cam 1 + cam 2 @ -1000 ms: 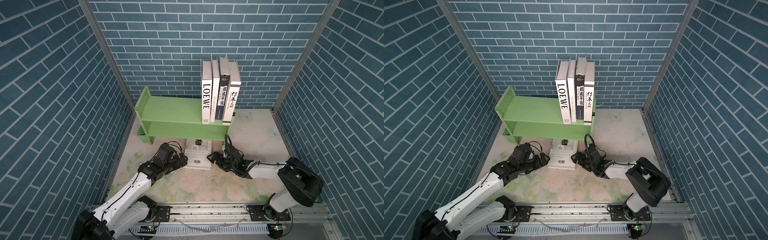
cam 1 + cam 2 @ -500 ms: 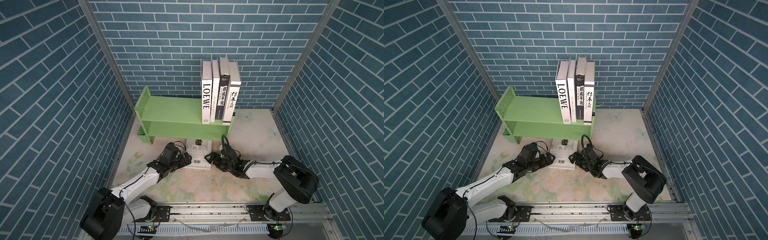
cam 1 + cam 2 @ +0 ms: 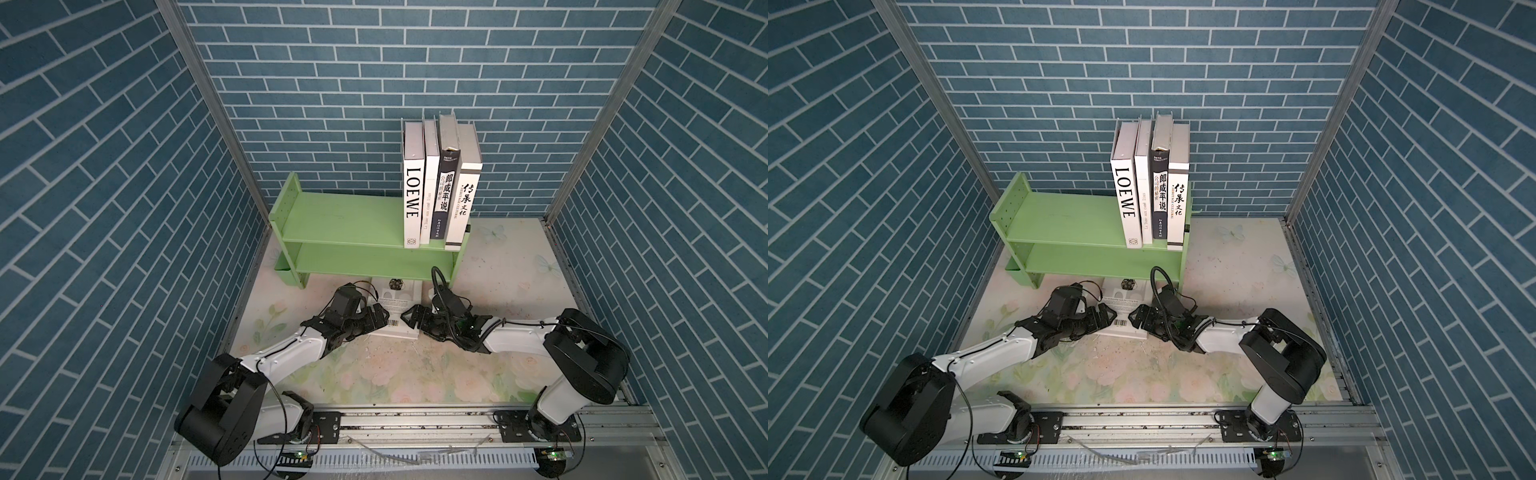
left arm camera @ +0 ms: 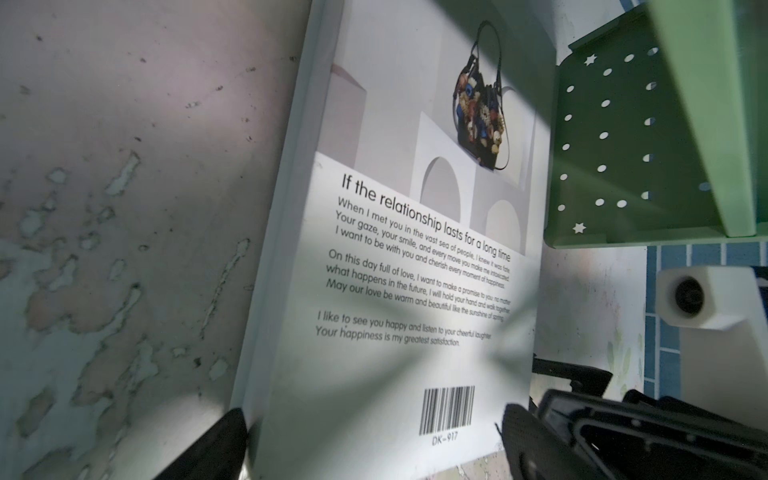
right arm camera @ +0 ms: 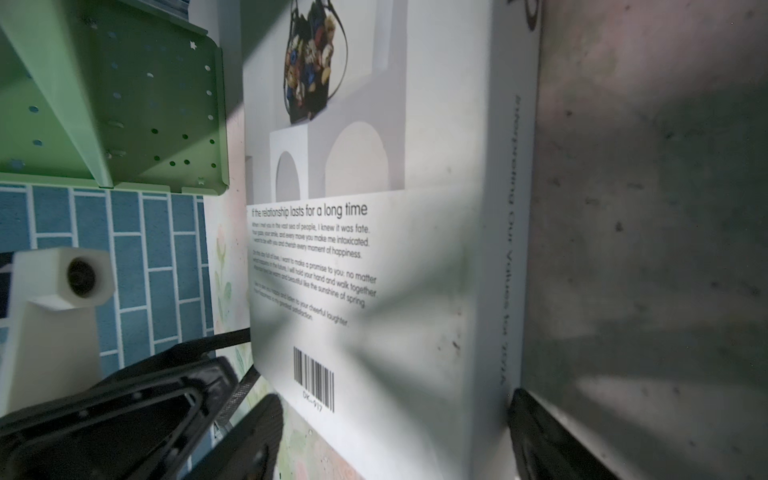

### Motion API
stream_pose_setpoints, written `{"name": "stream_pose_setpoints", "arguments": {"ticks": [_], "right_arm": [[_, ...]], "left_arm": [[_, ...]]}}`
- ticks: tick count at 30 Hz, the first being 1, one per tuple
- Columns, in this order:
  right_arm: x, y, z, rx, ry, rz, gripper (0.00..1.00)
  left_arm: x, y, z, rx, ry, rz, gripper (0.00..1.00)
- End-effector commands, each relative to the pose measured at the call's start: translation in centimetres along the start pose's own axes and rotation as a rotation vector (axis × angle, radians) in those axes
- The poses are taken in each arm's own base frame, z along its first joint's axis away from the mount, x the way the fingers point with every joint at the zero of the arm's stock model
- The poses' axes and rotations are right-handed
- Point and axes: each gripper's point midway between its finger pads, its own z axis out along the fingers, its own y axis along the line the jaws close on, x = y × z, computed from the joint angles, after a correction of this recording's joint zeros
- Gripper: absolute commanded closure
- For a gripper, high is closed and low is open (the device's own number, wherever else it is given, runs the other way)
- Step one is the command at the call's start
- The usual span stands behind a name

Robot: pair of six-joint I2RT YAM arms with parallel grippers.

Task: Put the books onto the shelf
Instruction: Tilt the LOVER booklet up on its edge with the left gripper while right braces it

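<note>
Before the green shelf [image 3: 353, 216], beside whose four upright books [image 3: 440, 195] it belonged, the last book [image 3: 397, 303] lay flat on the surface [image 3: 374, 374], and we held the left tool [image 3: 383, 318] and the right tool [image 3: 409, 320] wide around its near end, seemingly for a joint lift.

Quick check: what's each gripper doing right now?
Left gripper: open, jaws either side of a near corner of the flat book, no grip visible.
Right gripper: open, jaws around the same book's other near corner, nothing held.
</note>
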Motion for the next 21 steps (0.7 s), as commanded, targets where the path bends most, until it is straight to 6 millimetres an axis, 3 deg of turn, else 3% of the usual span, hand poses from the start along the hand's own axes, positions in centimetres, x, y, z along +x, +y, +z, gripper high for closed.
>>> {"name": "stream_pose_setpoints", "arguments": {"ticks": [1, 7, 13, 16, 21], "right_arm": [[1.4, 4.1, -0.8, -0.093, 0.085, -0.080, 0.15], [3.1, 8.2, -4.3, -0.163, 0.201, -0.142, 0.15], [4.4, 10.2, -8.6, -0.179, 0.243, -0.110, 0.14], [4.4, 12.1, -10.5, -0.234, 0.229, -0.097, 0.14], [3.7, 14.7, -13.1, -0.300, 0.181, -0.111, 0.13]], "left_arm": [[-0.1, -3.7, -2.1, 0.109, 0.009, 0.027, 0.03], [2.8, -4.8, -5.4, 0.107, 0.079, -0.002, 0.03], [5.6, -4.7, -8.7, 0.109, 0.126, -0.135, 0.03], [5.6, -6.3, -10.9, 0.176, 0.111, -0.176, 0.02], [3.8, -10.1, -13.9, 0.269, 0.070, -0.148, 0.01]]}}
